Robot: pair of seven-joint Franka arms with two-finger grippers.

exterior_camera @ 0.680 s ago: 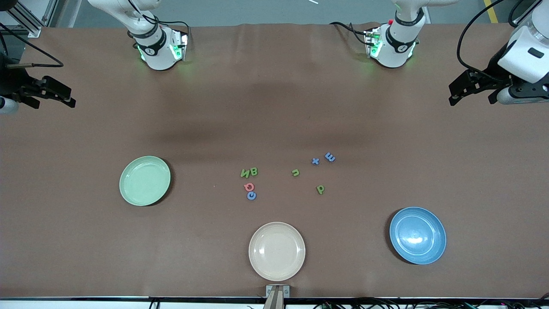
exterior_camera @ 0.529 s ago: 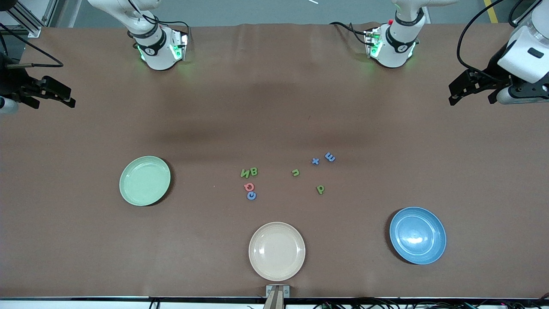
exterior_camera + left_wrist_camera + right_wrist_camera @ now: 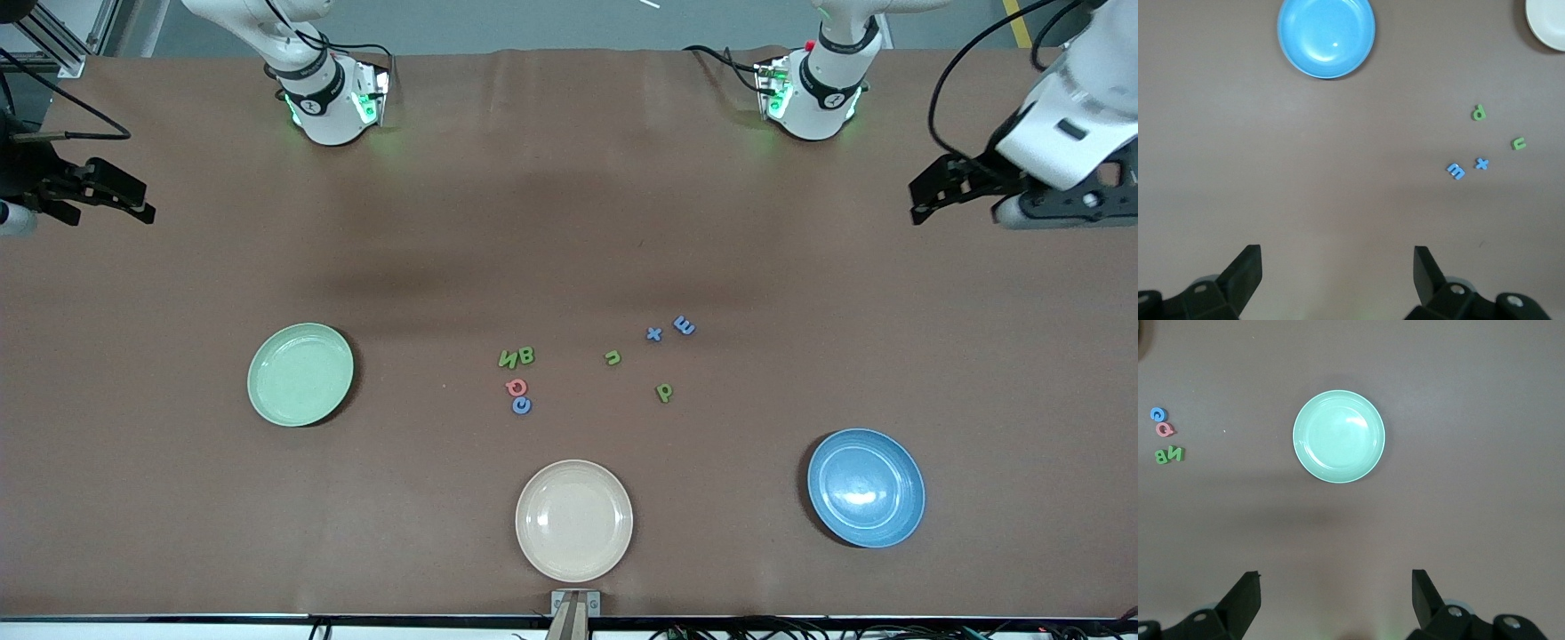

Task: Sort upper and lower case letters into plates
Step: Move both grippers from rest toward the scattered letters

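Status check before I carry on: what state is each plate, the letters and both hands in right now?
Green plate: empty.
Blue plate: empty.
Cream plate: empty.
Letters: all eight loose on the table, unsorted.
Left hand: open, holding nothing, raised above its table end.
Right hand: open, holding nothing, raised above its table end.

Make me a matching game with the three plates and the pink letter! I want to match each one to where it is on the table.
Things:
1. mint green plate
2. blue plate
3. cream plate
4. pink letter

Places:
A. touching a blue letter
B. toward the left arm's end of the table
C. at the table edge nearest the front camera, in the middle
D. toward the right arm's end of the table

Pairs: 1-D, 2-B, 3-C, 4-A
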